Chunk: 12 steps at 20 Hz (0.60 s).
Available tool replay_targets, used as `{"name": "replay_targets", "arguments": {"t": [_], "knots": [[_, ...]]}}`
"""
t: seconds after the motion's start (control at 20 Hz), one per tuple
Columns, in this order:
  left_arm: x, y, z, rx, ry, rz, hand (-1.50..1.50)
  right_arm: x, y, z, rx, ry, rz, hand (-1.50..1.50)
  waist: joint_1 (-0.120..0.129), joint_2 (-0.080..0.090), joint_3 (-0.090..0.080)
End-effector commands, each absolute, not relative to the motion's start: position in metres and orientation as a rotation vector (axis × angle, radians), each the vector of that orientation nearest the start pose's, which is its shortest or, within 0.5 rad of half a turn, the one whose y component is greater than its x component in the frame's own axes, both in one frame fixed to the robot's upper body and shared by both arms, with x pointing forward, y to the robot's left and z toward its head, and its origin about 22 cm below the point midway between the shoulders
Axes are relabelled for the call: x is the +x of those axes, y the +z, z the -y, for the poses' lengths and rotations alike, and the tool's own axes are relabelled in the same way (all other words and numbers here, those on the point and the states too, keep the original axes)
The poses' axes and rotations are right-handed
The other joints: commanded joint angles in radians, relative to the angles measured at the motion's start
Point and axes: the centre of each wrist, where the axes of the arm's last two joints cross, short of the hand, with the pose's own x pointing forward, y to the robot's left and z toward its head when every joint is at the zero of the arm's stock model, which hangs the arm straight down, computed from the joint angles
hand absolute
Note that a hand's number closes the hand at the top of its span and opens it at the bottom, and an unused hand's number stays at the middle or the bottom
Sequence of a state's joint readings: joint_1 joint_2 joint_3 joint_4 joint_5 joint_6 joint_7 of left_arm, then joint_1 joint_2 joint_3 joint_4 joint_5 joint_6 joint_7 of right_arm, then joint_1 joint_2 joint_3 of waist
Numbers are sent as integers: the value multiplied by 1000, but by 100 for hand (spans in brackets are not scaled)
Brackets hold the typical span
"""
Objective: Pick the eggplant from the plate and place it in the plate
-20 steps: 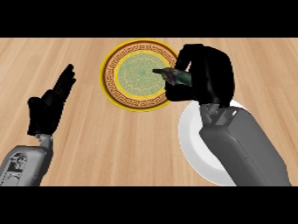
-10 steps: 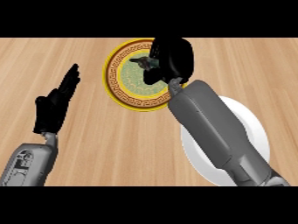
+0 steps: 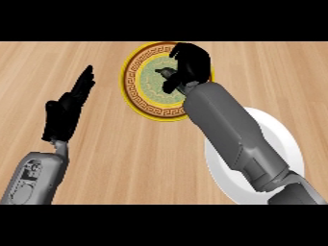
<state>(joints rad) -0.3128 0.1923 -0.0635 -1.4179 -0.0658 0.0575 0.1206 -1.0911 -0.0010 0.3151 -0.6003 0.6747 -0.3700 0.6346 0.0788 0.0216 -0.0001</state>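
The robot's black right hand (image 3: 187,65) sits at the far end of its grey right forearm (image 3: 230,129), which runs from the near right corner toward the far centre. Its fingers are curled, closed round a small dark object that is mostly hidden. The black left hand (image 3: 67,108) rests at the left, fingers straight and pointing far, above its grey left forearm (image 3: 31,178).
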Motion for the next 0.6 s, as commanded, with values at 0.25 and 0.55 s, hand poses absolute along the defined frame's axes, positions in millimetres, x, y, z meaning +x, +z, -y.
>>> {"name": "replay_targets", "arguments": {"t": [0.25,0.55], "knots": [[318,46,-214,121,-292,1583,0,423,77,58,-769,546,1356,-150,29,10,1],[325,52,-232,147,-283,1577,0,418,87,58,-664,239,1541,-150,0,-2,2]]}}
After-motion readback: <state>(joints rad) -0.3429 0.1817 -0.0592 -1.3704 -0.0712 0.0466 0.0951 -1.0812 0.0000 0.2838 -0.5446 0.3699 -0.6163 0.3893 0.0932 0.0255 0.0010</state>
